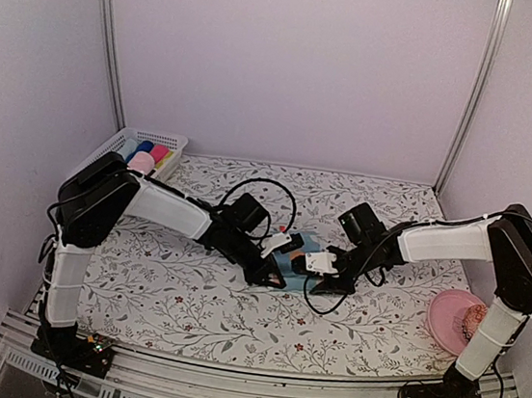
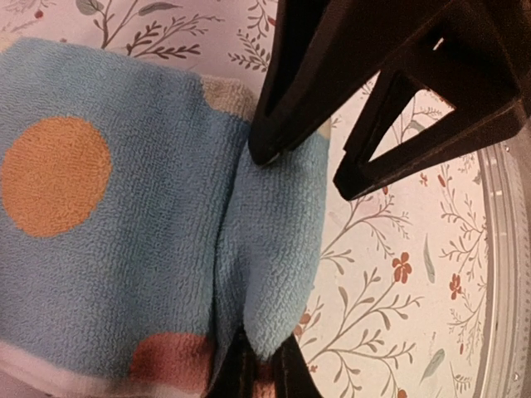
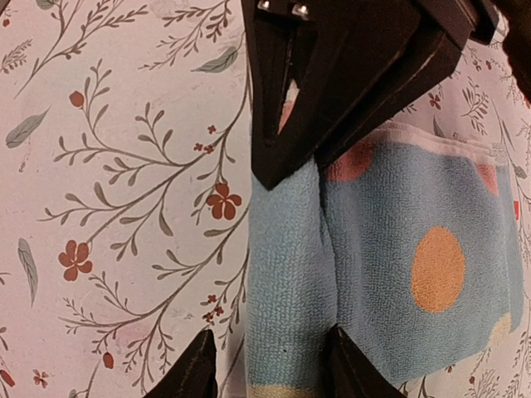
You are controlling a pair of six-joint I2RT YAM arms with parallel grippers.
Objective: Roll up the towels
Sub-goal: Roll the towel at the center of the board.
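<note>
Blue spotted towel (image 2: 124, 265) is laid flat, centrally on the table (image 1: 167, 294), with one edge turned into a narrow fold (image 3: 286, 274). One fold end is pinched tight by the left gripper (image 2: 261, 373). The other is straddled by the right gripper (image 3: 274, 369), jaws spread. Presumably both ends are engaged so the roll starts straight.
</note>
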